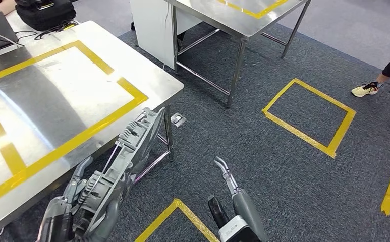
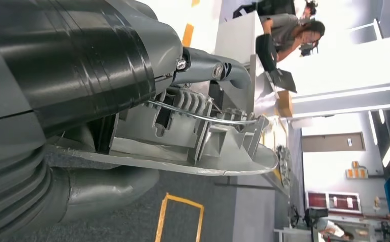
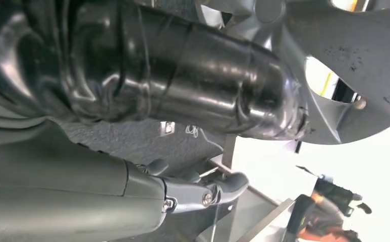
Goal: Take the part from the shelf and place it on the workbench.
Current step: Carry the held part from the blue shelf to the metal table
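Steel bench [image 1: 147, 70] with yellow tape outlines at left, on grey carpet. The left hand [image 1: 76, 206] grips the grey ribbed part [image 1: 132, 146], held beside the bench's near right edge; right hand [image 1: 228, 201], fingers spread, holds nothing.

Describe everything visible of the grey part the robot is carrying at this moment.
The part is a long, flat grey piece, plastic by its look, with raised ribs, clips and a thin metal rod running along one face. The left hand grips its lower end, and it stands tilted upward beside the corner of the steel workbench, not yet set down. In the left wrist view its curved rim and ribbed inner side show close up.
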